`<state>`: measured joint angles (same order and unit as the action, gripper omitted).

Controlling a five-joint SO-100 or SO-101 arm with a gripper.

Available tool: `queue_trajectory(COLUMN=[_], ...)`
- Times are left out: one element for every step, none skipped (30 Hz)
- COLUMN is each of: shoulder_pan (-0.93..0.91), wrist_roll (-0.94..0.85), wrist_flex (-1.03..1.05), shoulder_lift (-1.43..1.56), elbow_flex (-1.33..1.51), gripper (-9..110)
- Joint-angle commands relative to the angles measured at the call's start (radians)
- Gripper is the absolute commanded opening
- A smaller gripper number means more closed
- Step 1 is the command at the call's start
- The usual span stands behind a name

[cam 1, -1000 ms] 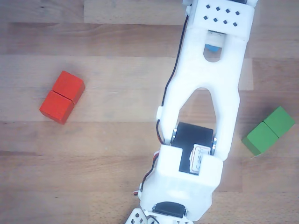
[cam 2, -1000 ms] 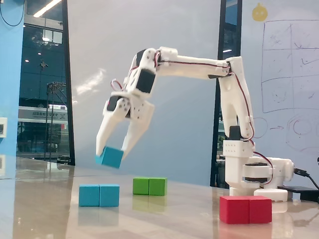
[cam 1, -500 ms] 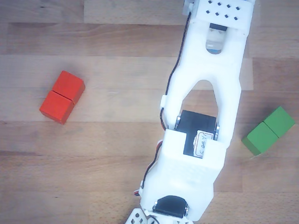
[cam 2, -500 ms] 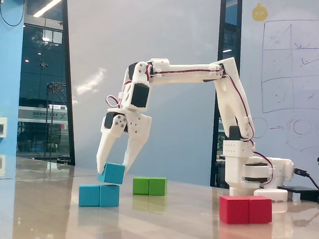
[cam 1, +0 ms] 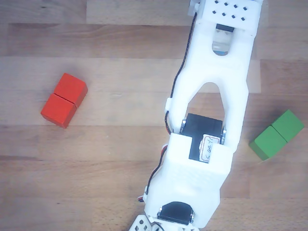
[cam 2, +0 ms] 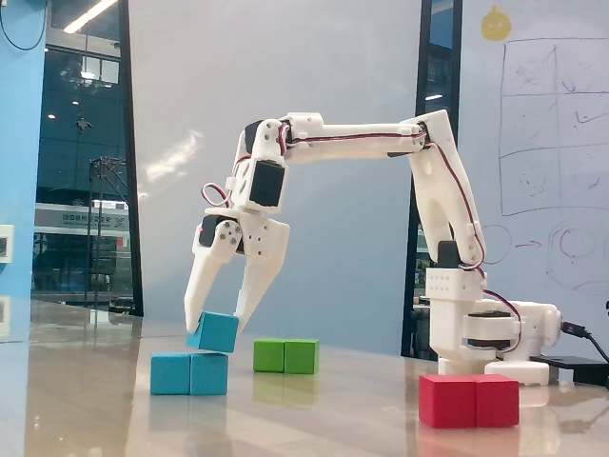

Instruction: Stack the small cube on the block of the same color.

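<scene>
Lower left of the fixed view: white two-finger gripper (cam 2: 217,322) was clamped on the small light-blue cube (cam 2: 215,332), tilted, touching the top right of the blue oblong two-cube block (cam 2: 189,373). Green oblong block (cam 2: 285,356) sat behind; red oblong block (cam 2: 469,400) at lower right.

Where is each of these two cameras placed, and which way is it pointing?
Other view: sits above, looking straight down on the wooden table; the white arm fills the middle, the red block on the left, the green block on the right.
Fixed view: sits low at table height, looking sideways; shows the whole arm, its gripper on the small cube over the blue block.
Shared: arm, red block, green block.
</scene>
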<state>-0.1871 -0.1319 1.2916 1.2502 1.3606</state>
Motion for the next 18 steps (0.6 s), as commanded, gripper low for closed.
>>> queue_trajectory(shoulder_pan=[-0.009, -0.009, -0.009, -0.008, -0.008, -0.008, -0.008, -0.008, -0.008, -0.008, -0.006, -0.006, -0.005, -0.003, -0.002, 0.0, 0.0, -0.002], wrist_roll=[-0.002, -0.003, -0.005, -0.006, -0.006, -0.006, -0.006, -0.008, -0.008, -0.008, -0.009, -0.009, -0.009, -0.009, -0.009, -0.009, -0.009, -0.009], wrist_flex=[-0.025, -0.025, -0.025, -0.025, -0.025, -0.025, -0.025, -0.025, -0.025, -0.025, -0.025, -0.025, -0.023, -0.023, -0.023, -0.021, -0.021, -0.021], shoulder_lift=[0.003, 0.002, 0.002, 0.0, -0.002, -0.002, -0.003, -0.003, -0.003, -0.003, -0.003, -0.003, -0.003, -0.003, -0.003, -0.003, -0.003, -0.003], elbow_flex=[-0.11, -0.11, -0.11, -0.11, -0.11, -0.11, -0.11, -0.11, -0.11, -0.11, -0.11, -0.11, -0.109, -0.107, -0.104, -0.103, -0.101, -0.101], gripper=[10, 10, 10, 10, 10, 10, 10, 10, 10, 10, 10, 10, 11, 12, 14, 16, 18, 21])
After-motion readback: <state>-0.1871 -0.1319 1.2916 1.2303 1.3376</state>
